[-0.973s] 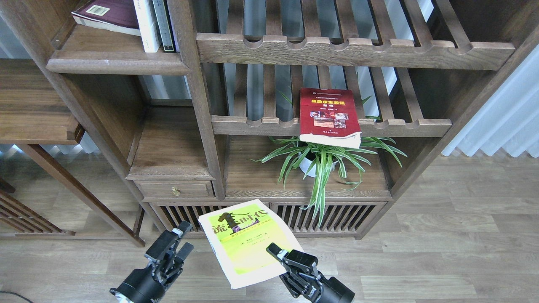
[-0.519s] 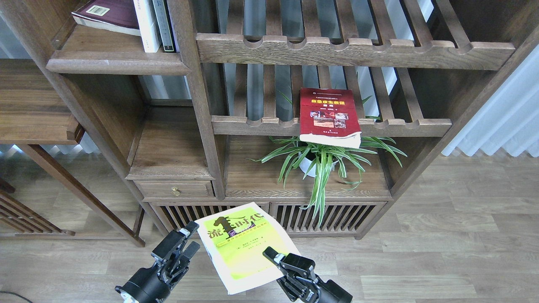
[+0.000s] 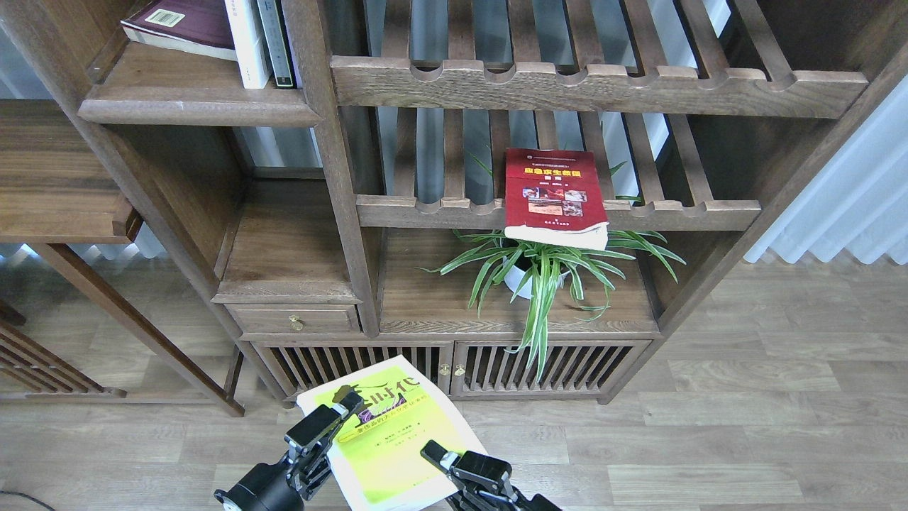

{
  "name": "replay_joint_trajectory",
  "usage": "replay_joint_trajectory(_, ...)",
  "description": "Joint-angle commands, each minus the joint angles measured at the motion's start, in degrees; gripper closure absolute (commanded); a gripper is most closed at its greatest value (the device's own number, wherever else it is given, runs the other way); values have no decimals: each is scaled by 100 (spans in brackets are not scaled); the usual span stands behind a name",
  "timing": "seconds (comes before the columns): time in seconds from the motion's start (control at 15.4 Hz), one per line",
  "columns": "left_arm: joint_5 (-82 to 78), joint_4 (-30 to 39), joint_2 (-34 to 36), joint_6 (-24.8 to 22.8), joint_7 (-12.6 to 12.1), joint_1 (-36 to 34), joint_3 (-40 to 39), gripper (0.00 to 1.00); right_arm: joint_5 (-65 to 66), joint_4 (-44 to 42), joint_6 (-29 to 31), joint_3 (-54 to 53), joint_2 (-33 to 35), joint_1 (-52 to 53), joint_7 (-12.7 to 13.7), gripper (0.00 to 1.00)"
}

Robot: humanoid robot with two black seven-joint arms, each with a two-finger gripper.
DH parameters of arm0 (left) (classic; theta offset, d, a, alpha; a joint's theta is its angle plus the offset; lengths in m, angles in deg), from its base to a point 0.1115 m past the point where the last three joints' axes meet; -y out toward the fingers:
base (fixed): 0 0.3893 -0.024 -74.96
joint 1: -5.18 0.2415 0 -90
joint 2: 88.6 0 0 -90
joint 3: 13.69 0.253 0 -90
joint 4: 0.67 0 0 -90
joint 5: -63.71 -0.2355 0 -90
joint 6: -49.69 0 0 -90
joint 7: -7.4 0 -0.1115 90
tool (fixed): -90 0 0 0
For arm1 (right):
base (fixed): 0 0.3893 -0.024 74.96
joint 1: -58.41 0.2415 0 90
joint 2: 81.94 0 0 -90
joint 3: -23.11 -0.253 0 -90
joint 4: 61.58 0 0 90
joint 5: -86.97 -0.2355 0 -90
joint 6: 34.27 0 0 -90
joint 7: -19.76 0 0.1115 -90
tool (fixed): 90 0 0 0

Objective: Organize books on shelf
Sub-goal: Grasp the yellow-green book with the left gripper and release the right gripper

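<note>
Evidently pinched yellow-green book (image 3: 386, 443) near its right edge with right gripper (image 3: 443, 461); left gripper (image 3: 339, 410) closed on left edge. Judged light, floppy; best supported along spine.

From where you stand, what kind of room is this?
Probably a living room or study: a dark wooden bookcase holding books, a potted spider plant, wood-look flooring and pale curtains.
</note>
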Motion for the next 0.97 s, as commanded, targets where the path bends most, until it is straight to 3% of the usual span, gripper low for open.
replay_joint_trajectory(0.0, 1, -19, 362, 2, -26, -167, -106, 95, 202, -1, 0, -70, -37, 48, -20, 27)
replay_joint_trajectory(0.06, -8, -19, 529, 2, -35, -272, -115, 95, 412, -18, 0, -201, -37, 109, -80, 7)
replay_joint_trajectory(0.19, -8, -19, 723, 2, -27, -414, -159, 96, 423, -10, 0, -509, -37, 110, -90, 3)
replay_joint_trajectory(0.58, -613, 51, 1497, 2, -26, -204, -1204, 96, 405, -36, 0, -1125, 50, 101, -99, 2)
replay_joint_trajectory(0.78, -2515, 340, 1515, 2, -70, 253, -2177, 95, 405, -54, 0, -1283, 103, 118, -99, 2)
replay_joint_trajectory(0.91, -3291, 472, 1489, 2, -262, 542, -2914, 95, 379, -71, 0, -1292, 42, 162, -107, 2)
